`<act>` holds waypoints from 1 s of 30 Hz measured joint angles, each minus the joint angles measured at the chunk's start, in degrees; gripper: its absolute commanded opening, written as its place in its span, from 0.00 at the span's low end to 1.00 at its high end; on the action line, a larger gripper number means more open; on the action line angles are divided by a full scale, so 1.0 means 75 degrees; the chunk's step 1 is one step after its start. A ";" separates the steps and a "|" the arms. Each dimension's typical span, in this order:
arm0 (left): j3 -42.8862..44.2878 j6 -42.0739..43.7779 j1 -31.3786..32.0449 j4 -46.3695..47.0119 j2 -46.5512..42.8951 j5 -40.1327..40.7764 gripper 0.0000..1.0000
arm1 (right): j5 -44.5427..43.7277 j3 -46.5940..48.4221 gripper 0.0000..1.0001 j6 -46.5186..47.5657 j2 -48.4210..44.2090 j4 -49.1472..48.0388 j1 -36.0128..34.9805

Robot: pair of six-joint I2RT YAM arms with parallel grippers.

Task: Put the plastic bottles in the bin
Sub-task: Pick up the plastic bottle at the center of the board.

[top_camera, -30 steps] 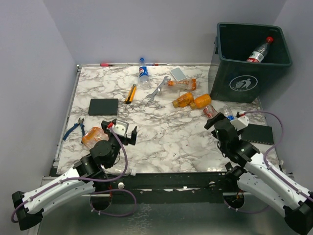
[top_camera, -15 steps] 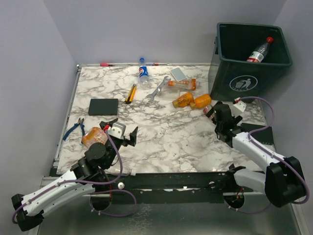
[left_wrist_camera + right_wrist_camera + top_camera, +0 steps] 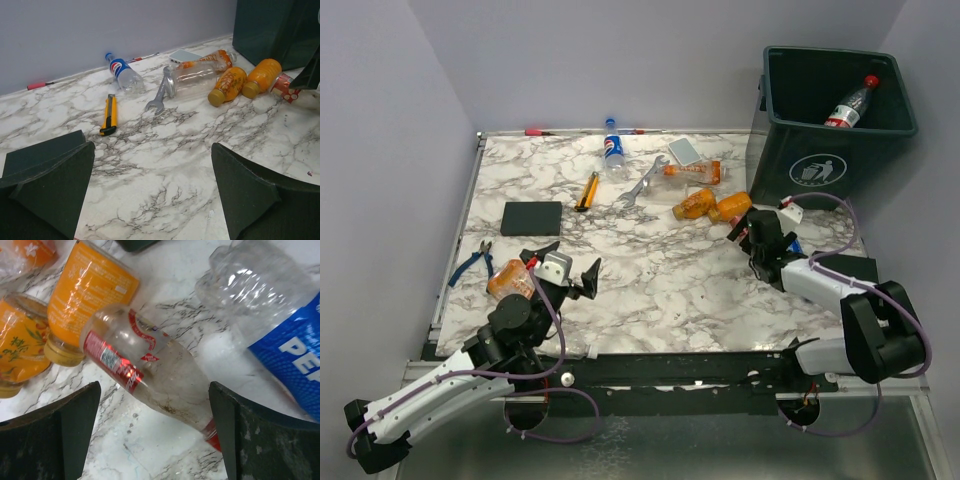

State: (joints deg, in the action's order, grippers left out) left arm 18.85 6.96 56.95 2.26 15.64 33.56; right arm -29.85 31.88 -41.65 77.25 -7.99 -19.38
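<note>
Right pincer [image 3: 756,236] sits low by the orange bottles [image 3: 696,205] on the marbled table [image 3: 660,285], covering whatever lies under it from overhead. The left pincer [image 3: 560,264] gapes near the front edge. Plain grey walls [image 3: 620,60] close the table in. At the far right corner stands the green bin [image 3: 820,172], with a red-capped bottle [image 3: 850,103] inside.

On the left wrist, the fingers [image 3: 55,185] stand wide with nothing between.

Only the right wrist shows a clear red-labelled bottle [image 3: 150,370] lying between that pincer's spread fingers [image 3: 50,430], ungripped. Beside it, a blue-labelled bottle [image 3: 270,315] is cut off by the frame.

Right end effector [image 3: 152,407] lower, over bottle [image 3: 150,365]
</note>
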 measured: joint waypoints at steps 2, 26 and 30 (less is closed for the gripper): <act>-0.0006 0.0000 0.0000 0.0026 0.0000 -0.0026 0.99 | 0.0364 -0.0015 0.87 -0.0070 0.0017 -0.0003 0.0000; -0.0090 0.0029 0.0000 0.0178 0.0210 -0.0286 0.99 | 0.1580 0.0807 0.90 -0.0035 0.1020 0.1247 -0.0490; -0.0090 0.0029 0.0000 0.0178 0.0207 -0.0283 0.99 | 0.1486 0.0976 0.63 0.0006 0.1256 0.1198 -0.0490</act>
State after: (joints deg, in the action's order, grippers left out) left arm 18.17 7.18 56.95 3.60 17.19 31.44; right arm -18.70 39.20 -41.60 86.67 0.99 -23.05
